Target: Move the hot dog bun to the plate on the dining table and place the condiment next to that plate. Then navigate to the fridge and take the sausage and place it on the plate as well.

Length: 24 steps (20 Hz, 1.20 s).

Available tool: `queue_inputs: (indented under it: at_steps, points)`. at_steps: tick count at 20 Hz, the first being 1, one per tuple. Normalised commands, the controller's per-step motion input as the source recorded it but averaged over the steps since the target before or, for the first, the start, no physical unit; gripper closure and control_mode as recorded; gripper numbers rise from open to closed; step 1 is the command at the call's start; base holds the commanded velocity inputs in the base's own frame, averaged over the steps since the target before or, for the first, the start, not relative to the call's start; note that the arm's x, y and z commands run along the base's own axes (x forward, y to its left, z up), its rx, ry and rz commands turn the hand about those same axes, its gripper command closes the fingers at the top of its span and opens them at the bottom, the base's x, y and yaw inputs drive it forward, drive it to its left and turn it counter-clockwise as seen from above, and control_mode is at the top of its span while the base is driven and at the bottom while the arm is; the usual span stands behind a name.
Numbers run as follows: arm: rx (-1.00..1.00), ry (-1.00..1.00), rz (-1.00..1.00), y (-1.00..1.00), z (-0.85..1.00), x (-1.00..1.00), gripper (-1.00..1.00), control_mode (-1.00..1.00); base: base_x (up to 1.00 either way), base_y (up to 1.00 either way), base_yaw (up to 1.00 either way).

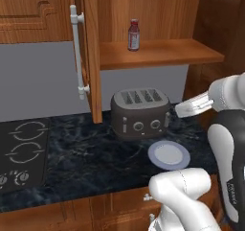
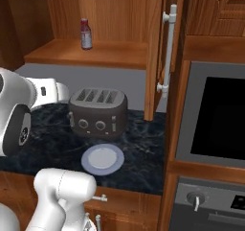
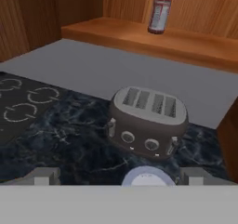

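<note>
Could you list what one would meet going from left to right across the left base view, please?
Black stove top with ring burners → white bar handle of the open wooden cabinet door → dark-red condiment bottle on the shelf → small blue-grey round plate → white robot arm.

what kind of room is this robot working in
A kitchen, rendered rather than real. A four-slot toaster sits on a black marbled counter beside a stovetop, a condiment bottle stands in an open wooden cabinet, and a built-in oven is set to the right.
</note>
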Motion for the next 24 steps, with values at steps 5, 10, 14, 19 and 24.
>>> queue_inputs:
  at_steps: [5,10,14,19,24]
  points:
    - [-0.01,-0.09,0.05,0.05,0.77,0.5,-1.0,-1.0,0.0,0.0,0.0]
    - [0.0,0.0,-0.01,0.04,0.59,0.52,-1.0,-1.0,0.0,0.0,0.0]
    - [0.0,-0.08,-0.01,0.0,0.16,0.09,-1.0,-1.0,0.0,0.0,0.0]
    - [0.0,-0.09,-0.06,0.07,0.2,0.16,-1.0,-1.0,0.0,0.0,0.0]
    - [0.0,-0.02,-0.02,0.01,0.34,0.49,-1.0,-1.0,0.0,0.0,0.0]
